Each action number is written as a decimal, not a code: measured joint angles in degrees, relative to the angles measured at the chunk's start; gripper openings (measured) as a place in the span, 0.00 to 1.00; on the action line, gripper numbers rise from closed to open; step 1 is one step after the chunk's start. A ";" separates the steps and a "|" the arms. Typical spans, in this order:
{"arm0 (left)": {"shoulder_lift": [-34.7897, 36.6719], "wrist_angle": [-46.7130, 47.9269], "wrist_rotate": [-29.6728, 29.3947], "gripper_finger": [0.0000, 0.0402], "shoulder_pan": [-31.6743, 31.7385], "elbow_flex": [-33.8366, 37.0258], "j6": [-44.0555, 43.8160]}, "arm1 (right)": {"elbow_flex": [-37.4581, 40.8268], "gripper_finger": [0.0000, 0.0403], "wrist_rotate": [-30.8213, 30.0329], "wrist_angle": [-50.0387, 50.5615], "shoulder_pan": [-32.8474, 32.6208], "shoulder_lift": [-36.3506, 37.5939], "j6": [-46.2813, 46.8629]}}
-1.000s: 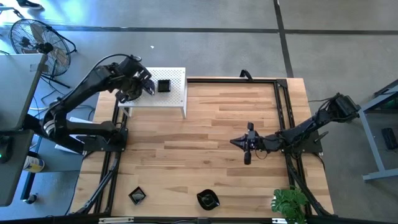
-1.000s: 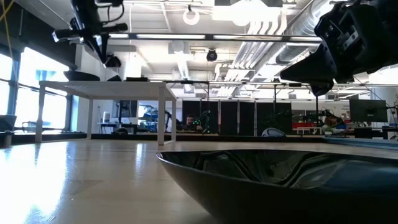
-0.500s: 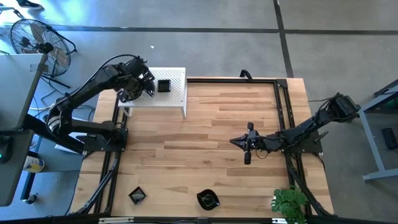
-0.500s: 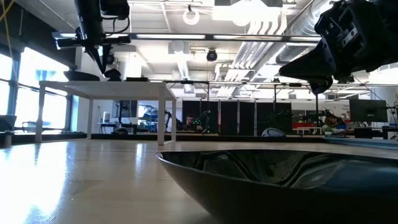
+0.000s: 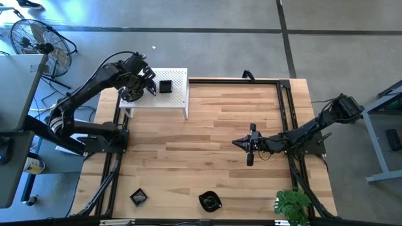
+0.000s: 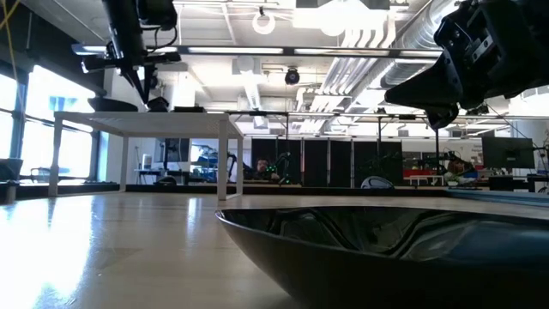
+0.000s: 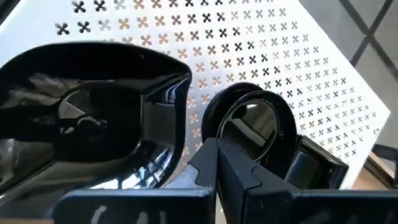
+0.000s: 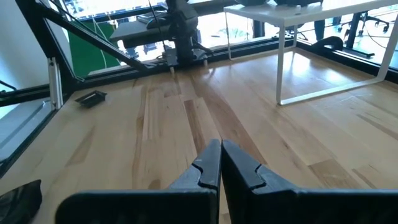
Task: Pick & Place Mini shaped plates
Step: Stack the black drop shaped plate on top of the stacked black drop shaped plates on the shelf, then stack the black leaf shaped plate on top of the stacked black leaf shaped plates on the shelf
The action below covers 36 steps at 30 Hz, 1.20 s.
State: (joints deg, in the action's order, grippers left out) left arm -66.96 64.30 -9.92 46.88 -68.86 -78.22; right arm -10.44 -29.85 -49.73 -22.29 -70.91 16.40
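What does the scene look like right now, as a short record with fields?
left tool: shut, empty, over the white perforated stand
right tool: shut, empty, waiting over the middle of the wooden table
on the stand: a square plate, plus two more black plates seen from the left wrist
on the table's near edge: a square plate and a wavy plate

The left hand (image 5: 151, 88) has drawn slightly back from the square plate (image 5: 166, 86) on the white stand (image 5: 179, 94), its arm lowering and swinging a little away.
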 joint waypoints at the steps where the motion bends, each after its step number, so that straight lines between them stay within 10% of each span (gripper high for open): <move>1: -0.27 -0.02 -0.33 0.00 0.00 0.00 0.14 | 0.00 0.00 0.01 -0.01 0.01 0.00 0.00; 26: -3.27 -1.12 -2.38 0.17 0.02 -1.19 5.30 | 0.00 0.00 0.03 0.08 -0.01 0.00 0.01; 36: -3.21 -1.32 1.32 0.17 -0.39 -9.76 38.08 | 0.00 0.00 0.04 0.08 -0.01 0.00 0.29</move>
State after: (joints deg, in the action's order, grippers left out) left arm -70.17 62.98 -8.60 46.49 -78.62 -40.14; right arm -10.44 -29.80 -49.65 -22.30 -70.91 16.69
